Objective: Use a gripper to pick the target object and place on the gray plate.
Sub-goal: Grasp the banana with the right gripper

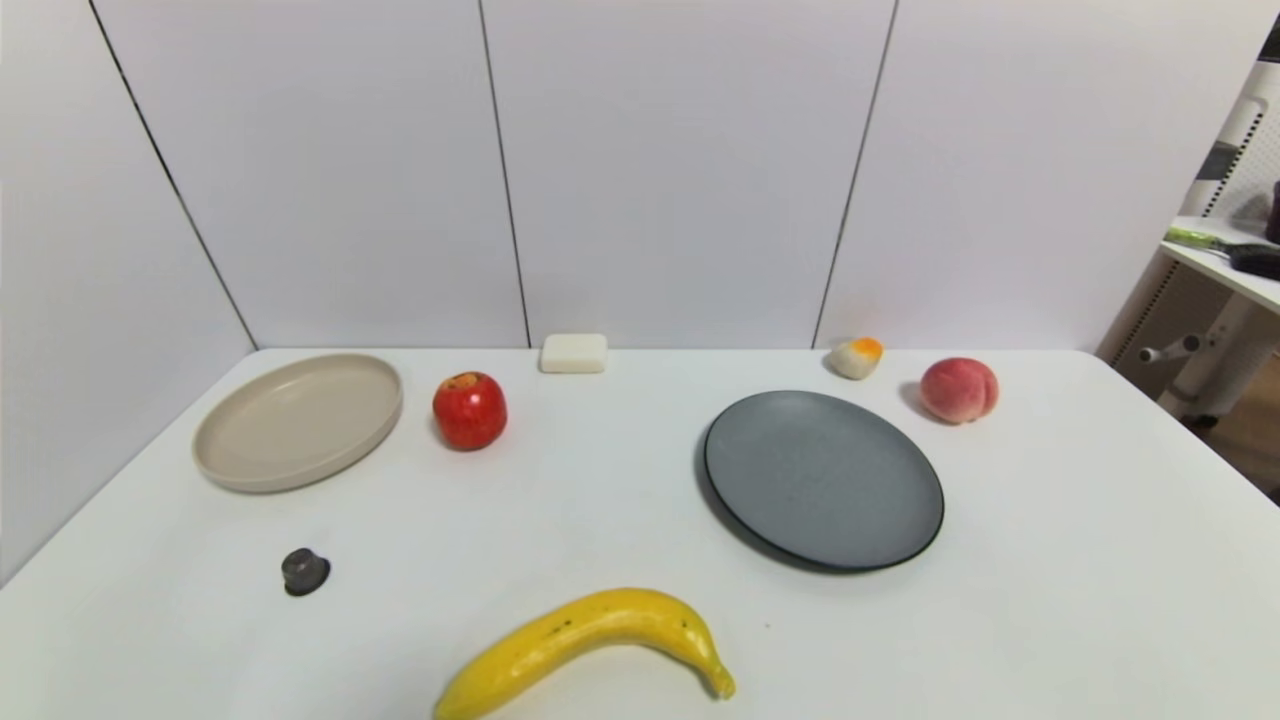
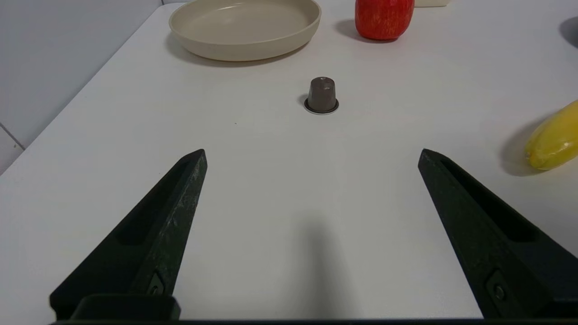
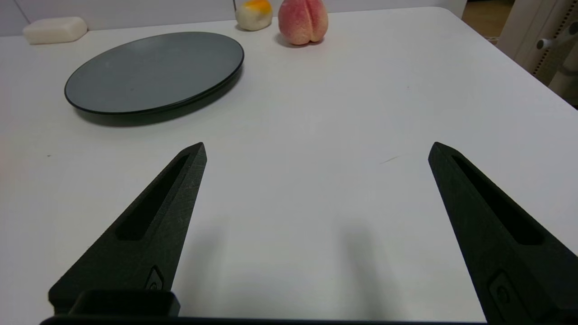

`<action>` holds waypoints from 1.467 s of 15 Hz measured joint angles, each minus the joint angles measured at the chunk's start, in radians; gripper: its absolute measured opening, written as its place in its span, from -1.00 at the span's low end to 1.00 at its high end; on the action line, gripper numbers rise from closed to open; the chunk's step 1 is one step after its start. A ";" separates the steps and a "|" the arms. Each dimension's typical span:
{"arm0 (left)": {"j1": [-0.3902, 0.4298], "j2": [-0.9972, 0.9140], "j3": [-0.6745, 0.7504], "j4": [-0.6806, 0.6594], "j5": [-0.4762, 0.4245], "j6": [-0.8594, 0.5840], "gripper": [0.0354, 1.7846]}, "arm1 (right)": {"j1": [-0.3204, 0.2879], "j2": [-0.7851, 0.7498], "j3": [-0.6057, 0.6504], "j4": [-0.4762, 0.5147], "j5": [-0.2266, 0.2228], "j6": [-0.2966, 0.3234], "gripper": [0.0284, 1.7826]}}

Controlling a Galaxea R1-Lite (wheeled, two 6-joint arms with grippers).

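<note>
The yellow banana (image 1: pixel 590 640) lies on the white table at the front centre; one end of it shows in the left wrist view (image 2: pixel 555 142). The gray plate (image 1: pixel 822 478) lies empty behind it to the right and also shows in the right wrist view (image 3: pixel 153 71). Neither arm shows in the head view. My left gripper (image 2: pixel 312 153) is open and empty over bare table, with the banana off to one side. My right gripper (image 3: pixel 317 146) is open and empty over bare table, short of the gray plate.
A beige raised-rim plate (image 1: pixel 298 420), a red apple (image 1: pixel 469 409) and a small dark capsule (image 1: pixel 304 571) are on the left. A white block (image 1: pixel 573 353) sits at the back. A white-orange piece (image 1: pixel 857 357) and a pink peach (image 1: pixel 959 389) sit behind the gray plate.
</note>
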 joint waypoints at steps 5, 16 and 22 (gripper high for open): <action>0.000 0.000 0.000 0.000 0.000 0.000 0.89 | 0.000 0.016 -0.001 0.012 -0.001 -0.003 0.90; 0.000 0.000 0.000 0.000 0.000 0.000 0.89 | 0.044 0.626 -0.676 0.313 0.151 -0.021 0.90; 0.000 0.000 0.000 0.000 0.000 0.000 0.89 | 0.225 1.185 -0.978 0.324 0.270 -0.176 0.90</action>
